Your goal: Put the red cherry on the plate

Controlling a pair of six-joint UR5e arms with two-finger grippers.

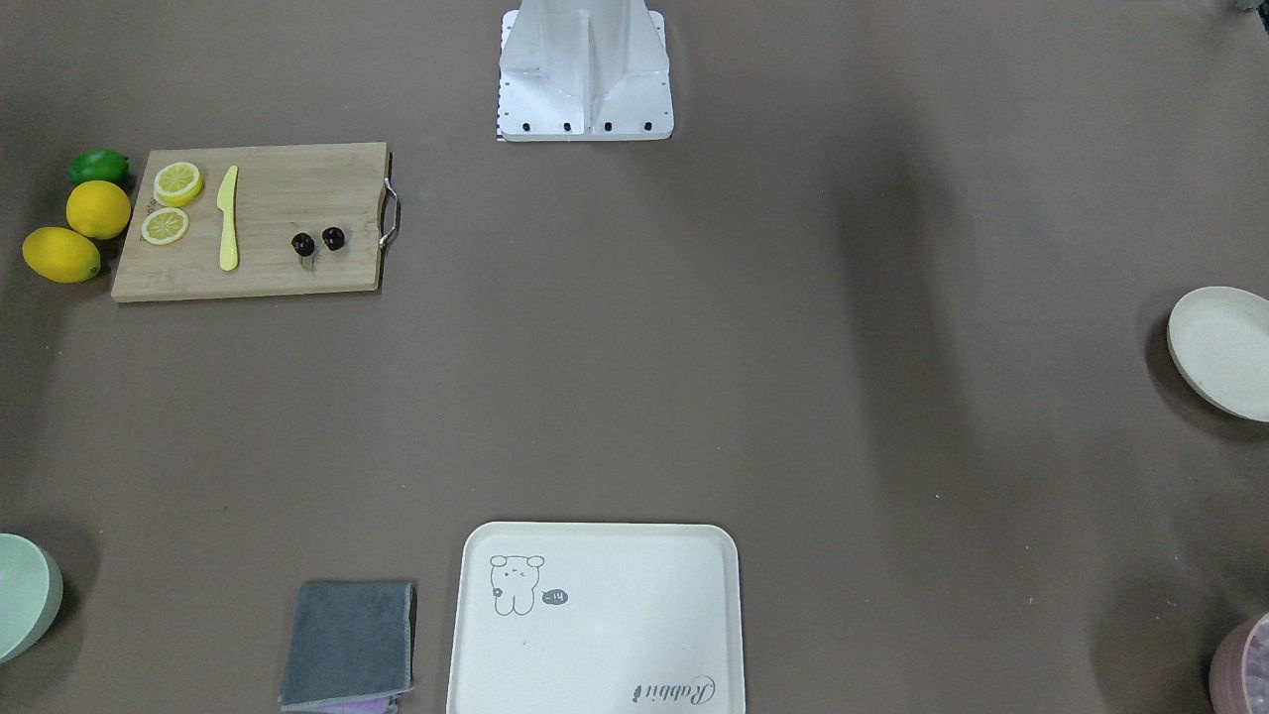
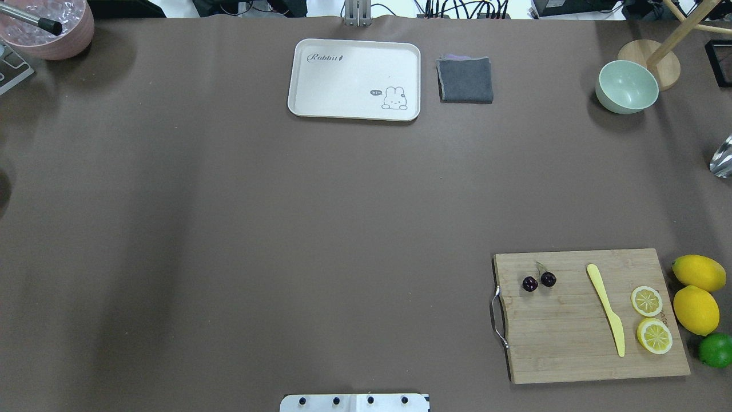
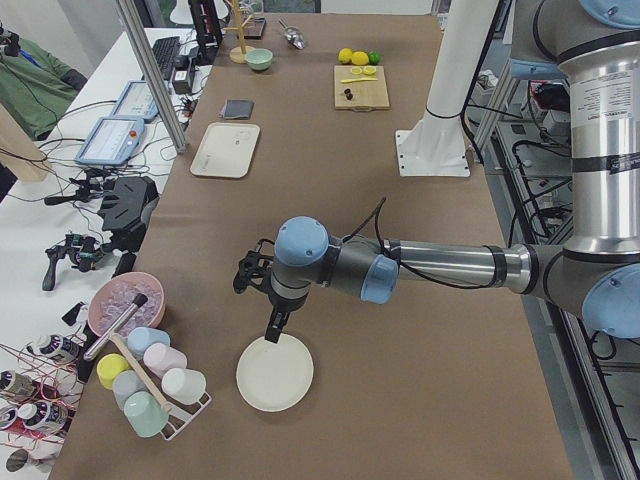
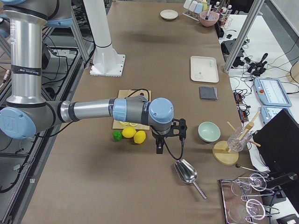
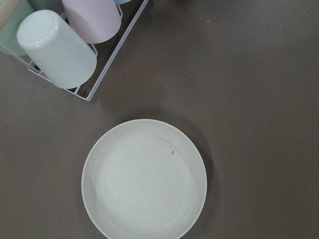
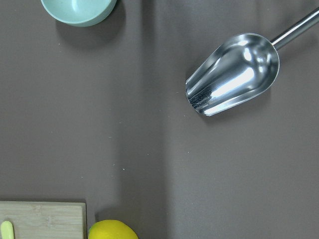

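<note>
Dark red and shiny, the tiny pair of cherries (image 2: 548,279) joined by thin stems lies on the pale wooden cutting board (image 2: 572,343), near the end with the metal handle (image 2: 496,316). On the same board are a flat yellow plastic knife (image 2: 606,309) and two round lemon slices (image 2: 647,301). Just beside the board's other end sit two whole yellow lemons (image 2: 696,309) and one green lime (image 2: 716,349). The round cream-white plate (image 5: 144,179) is well apart from the cherries, at the end of the brown table (image 2: 229,229) on my left side. My left gripper (image 3: 273,330) hangs over the plate's edge, near a wire rack of pastel cups (image 5: 57,50). My right gripper (image 4: 159,147) hangs over the table past the lemons, between them and a shiny metal scoop (image 6: 234,74). I cannot tell if either pair of jaws is spread or pressed together.
</note>
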